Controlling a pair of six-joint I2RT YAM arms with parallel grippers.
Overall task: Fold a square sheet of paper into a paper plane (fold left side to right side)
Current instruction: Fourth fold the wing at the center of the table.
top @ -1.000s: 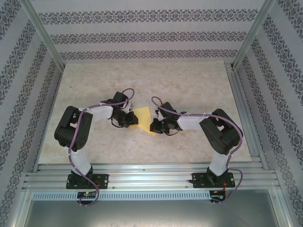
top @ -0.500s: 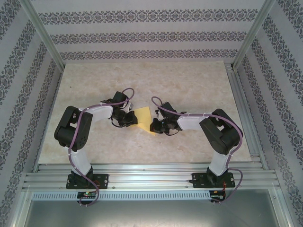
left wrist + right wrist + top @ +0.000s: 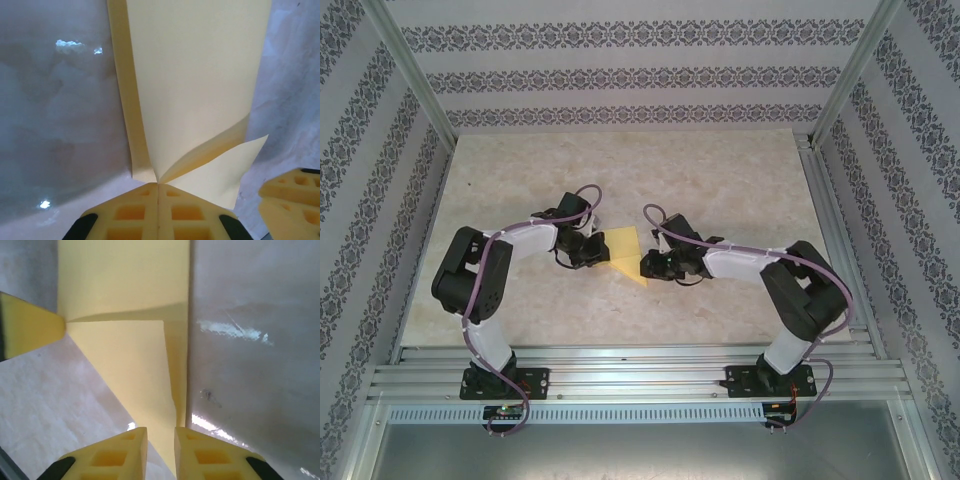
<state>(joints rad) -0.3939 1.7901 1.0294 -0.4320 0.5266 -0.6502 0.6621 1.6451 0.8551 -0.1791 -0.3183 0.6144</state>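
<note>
Paper [image 3: 195,75] pinched at one corner by left end effector [image 3: 158,189]; right end effector [image 3: 161,434] slightly parted.

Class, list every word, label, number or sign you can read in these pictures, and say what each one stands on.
None can be read.
The square sheet of paper is plain yellow.
The walls carry only a repeating ornament, no letters.
The small boards at the arm bases are too small to read.
</note>
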